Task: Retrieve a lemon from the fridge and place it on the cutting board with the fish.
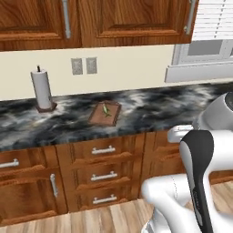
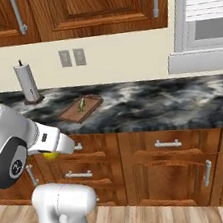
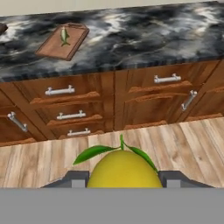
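Marble counter [image 1: 150, 109], fish [image 1: 106, 109] lengthwise on cutting board [image 1: 98, 117]

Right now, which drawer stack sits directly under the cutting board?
The three-drawer stack, each drawer with a horizontal white bar handle, sits below the cutting board holding the fish. The neighbouring cabinet fronts have vertical door handles or only a single top drawer.

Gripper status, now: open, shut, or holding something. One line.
Gripper: shut on the lemon, held low in front of the cabinets, short of the cutting board.
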Controlling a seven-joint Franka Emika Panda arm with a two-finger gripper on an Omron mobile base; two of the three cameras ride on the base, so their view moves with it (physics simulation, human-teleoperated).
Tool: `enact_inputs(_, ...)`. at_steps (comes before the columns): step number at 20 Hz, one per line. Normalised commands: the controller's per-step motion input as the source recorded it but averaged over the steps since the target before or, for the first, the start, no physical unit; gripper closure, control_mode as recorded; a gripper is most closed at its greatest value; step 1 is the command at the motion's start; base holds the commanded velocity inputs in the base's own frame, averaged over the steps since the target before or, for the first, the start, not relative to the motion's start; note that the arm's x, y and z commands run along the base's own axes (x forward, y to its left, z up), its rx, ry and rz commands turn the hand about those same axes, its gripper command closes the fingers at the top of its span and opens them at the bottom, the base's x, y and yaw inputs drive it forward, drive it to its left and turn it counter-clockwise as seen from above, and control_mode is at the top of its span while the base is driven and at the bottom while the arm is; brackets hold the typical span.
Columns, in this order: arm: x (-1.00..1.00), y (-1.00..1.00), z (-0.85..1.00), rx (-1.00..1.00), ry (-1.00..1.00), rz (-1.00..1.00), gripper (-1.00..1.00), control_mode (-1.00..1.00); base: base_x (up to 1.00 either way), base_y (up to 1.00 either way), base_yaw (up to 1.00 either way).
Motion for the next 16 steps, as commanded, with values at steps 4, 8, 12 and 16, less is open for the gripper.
enact_inputs(4,0.00,0.00,0.00,0.00,0.00,0.00,1.00,1.00,0.54,0.97,-0.36)
enact_inputs(8,0.00,0.00,0.00,0.00,0.00,0.00,1.00,1.00,0.61,0.78,-0.31)
enact_inputs(12,0.00,0.00,0.00,0.00,0.00,0.00,1.00,1.00,0.64,0.66,-0.28)
enact_inputs(16,0.00,0.00,0.00,0.00,0.00,0.00,1.00,1.00,0.60,0.39,-0.17)
